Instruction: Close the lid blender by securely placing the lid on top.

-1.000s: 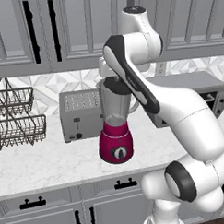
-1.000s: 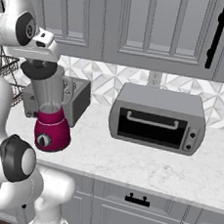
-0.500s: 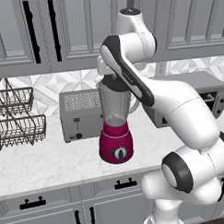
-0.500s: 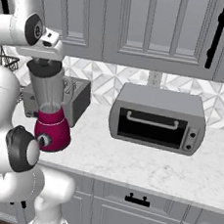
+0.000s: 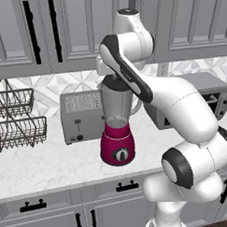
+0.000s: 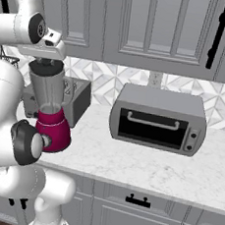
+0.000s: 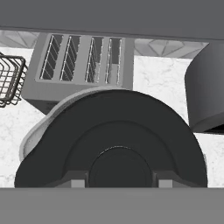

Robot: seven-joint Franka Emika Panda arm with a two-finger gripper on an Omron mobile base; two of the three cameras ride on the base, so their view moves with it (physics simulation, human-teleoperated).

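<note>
Lid (image 7: 114, 144) sits centred low in my hand view, clamped at its knob by my hand (image 7: 118, 183), almost directly over the blender (image 5: 117, 124) jar's mouth on the desk (image 5: 52, 160).

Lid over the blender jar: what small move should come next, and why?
Probably shift left a touch to line up with the rim, then lower and release. In the hand view the lid covers most of the jar mouth, with only a sliver of the blender rim showing at left, and the claw grips its knob.
</note>
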